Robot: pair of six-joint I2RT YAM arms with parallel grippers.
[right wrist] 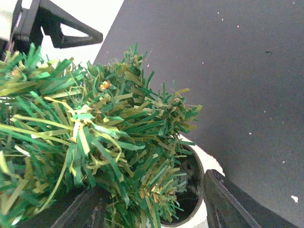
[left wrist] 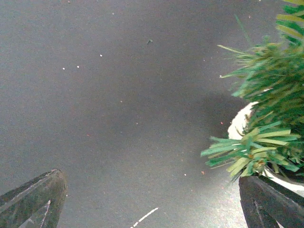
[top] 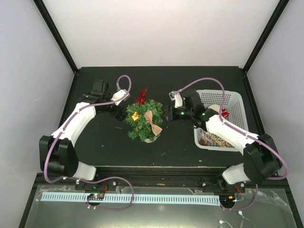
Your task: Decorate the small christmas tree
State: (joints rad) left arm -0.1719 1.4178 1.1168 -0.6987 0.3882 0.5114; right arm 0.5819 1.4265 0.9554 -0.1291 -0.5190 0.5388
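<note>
The small christmas tree [top: 144, 122] stands in its white pot mid-table. It carries a red ornament [top: 141, 96] at the top, a gold gift box [top: 135, 116] and a beige bow [top: 153, 122]. My left gripper [top: 120, 112] is open and empty just left of the tree. In the left wrist view [left wrist: 152, 204] the tree [left wrist: 270, 95] and the pot [left wrist: 240, 124] are at the right, by the right finger [left wrist: 270, 202]. My right gripper [top: 167, 112] is open at the tree's right side. In the right wrist view [right wrist: 156, 209] its fingers straddle low branches [right wrist: 109, 142] and the pot rim [right wrist: 202, 166].
A white basket [top: 236, 102] at the right holds a red ornament [top: 224, 113] and brownish pieces [top: 211, 140]; my right arm lies over it. Black frame posts [top: 57, 35] rise at the back corners. A white slotted strip [top: 128, 197] runs along the near edge.
</note>
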